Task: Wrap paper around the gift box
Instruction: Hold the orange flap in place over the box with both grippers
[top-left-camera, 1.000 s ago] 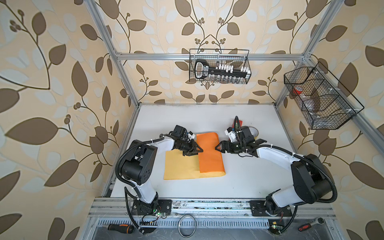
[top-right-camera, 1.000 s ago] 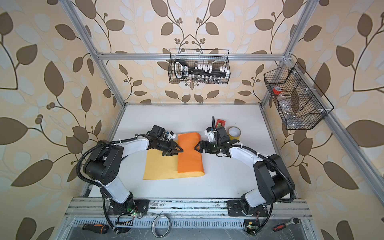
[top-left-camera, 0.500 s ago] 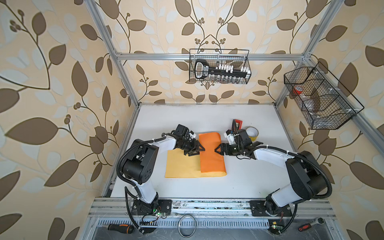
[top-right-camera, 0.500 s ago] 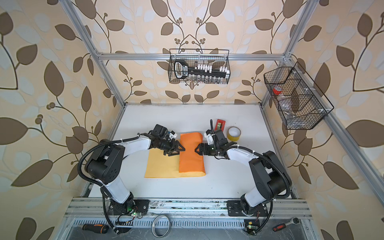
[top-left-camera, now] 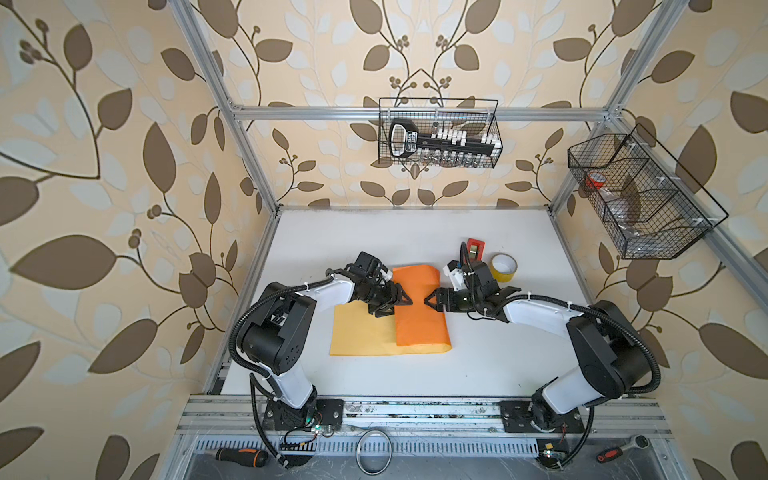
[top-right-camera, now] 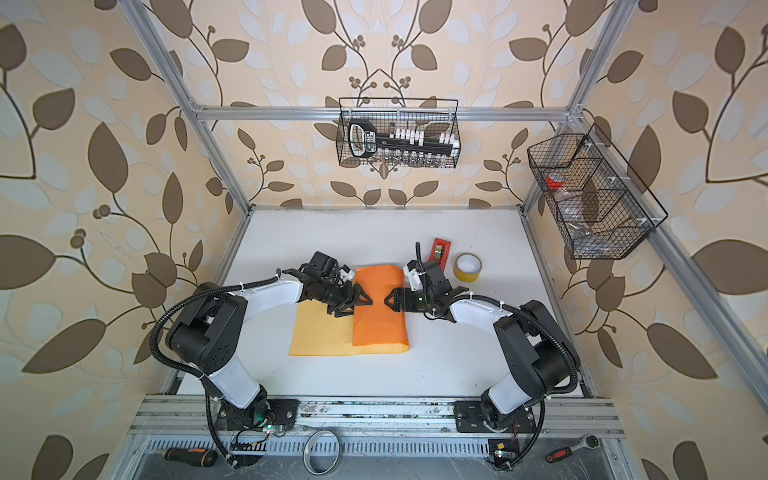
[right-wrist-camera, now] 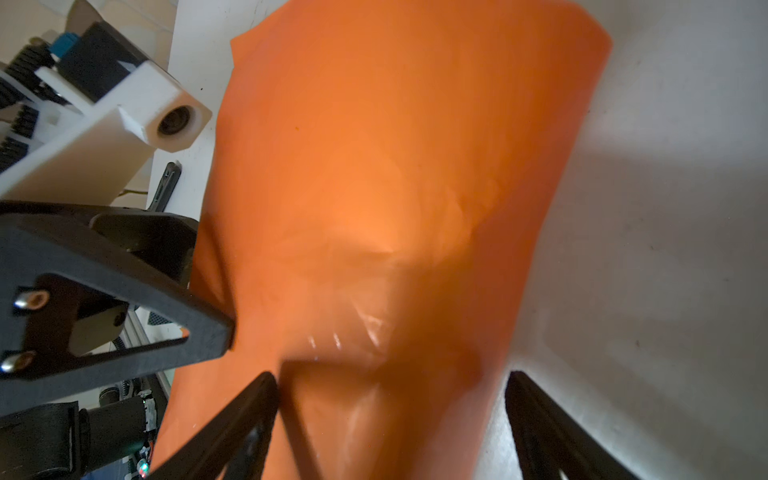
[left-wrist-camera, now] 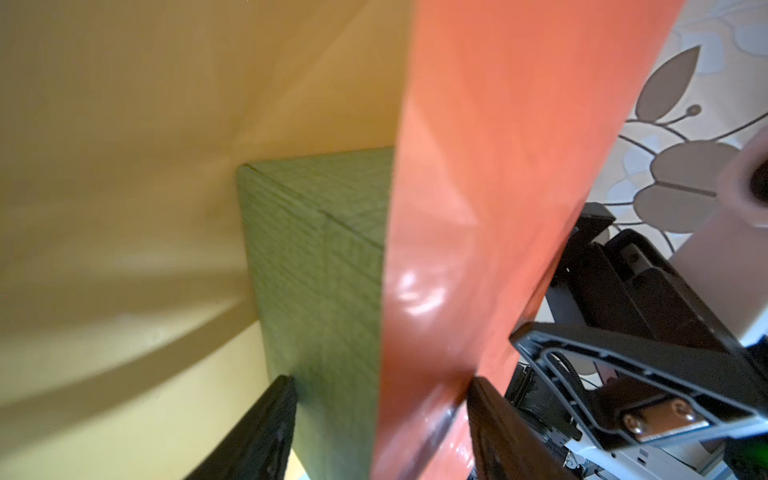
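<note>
The paper [top-left-camera: 361,336] lies mid-table, yellow-tan side up on the left. Its glossy orange flap [top-left-camera: 419,309] [top-right-camera: 380,316] is folded over the gift box, which is hidden in both top views. In the left wrist view the green gift box [left-wrist-camera: 316,270] shows beside the orange flap [left-wrist-camera: 478,187]. My left gripper [top-left-camera: 395,303] [top-right-camera: 357,302] [left-wrist-camera: 382,386] is open, one finger by the box's bare side and one against the orange flap. My right gripper [top-left-camera: 430,300] [top-right-camera: 388,300] [right-wrist-camera: 390,382] stands open at the flap's right side, jaws wide astride the covered edge [right-wrist-camera: 395,249].
A red tape dispenser [top-left-camera: 475,249] and a yellow tape roll [top-left-camera: 503,266] stand just behind the right arm. Wire baskets hang on the back wall [top-left-camera: 438,133] and the right wall [top-left-camera: 636,195]. A screwdriver [top-left-camera: 241,456] and a ratchet [top-left-camera: 619,451] lie below the front rail.
My left gripper's jaws have spread wider at the flap's left edge. My right gripper is still at the flap's right side.
</note>
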You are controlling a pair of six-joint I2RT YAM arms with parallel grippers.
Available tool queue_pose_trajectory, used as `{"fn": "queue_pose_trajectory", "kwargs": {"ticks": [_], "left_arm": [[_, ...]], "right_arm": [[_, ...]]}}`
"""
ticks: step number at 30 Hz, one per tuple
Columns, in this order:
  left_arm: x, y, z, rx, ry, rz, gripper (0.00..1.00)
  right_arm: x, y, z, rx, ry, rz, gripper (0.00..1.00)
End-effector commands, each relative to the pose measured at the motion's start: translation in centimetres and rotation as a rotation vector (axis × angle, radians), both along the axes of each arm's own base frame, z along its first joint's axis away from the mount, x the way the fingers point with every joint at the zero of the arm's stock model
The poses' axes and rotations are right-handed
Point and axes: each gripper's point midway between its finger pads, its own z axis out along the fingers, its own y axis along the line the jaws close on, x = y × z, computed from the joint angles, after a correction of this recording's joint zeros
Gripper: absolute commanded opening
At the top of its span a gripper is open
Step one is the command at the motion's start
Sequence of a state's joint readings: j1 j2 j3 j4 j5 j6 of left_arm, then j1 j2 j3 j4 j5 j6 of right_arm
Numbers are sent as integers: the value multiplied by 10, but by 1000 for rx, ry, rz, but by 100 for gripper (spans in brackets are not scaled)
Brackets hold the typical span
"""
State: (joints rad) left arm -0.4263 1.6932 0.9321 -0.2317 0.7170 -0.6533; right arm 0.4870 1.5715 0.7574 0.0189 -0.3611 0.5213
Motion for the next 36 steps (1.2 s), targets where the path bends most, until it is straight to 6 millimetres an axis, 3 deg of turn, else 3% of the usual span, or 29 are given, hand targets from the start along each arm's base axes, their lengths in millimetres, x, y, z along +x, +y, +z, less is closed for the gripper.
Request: {"fn": "queue_pose_trajectory", "kwargs": {"ticks": [1,6,9,16,22,30,36], "left_arm": [[-6,2,-11,51,12,-13,54],[-7,3,-11,50,13,-14,44],[-10,6,-14,67,16,-10,36],[-13,8,-19,70,26,-8,29],[-15,8,-27,74,37,-13,28],[-17,7,-34,62,51,-19,26],[-14,2,-33,42,49,-26,25]], "right_arm": [[-17,-17,-30,-106,83,-21,86],[-13,-17,-19,-92,69,-22,88],[-8,-14,3,-43,41,-17,91],[-5,-23,30,-4,6,-21,94],[-1,-32,31,30,18,-36,94],[11,-18,22,92,59,-20,94],[14,-21,12,89,84,-22,92]]}}
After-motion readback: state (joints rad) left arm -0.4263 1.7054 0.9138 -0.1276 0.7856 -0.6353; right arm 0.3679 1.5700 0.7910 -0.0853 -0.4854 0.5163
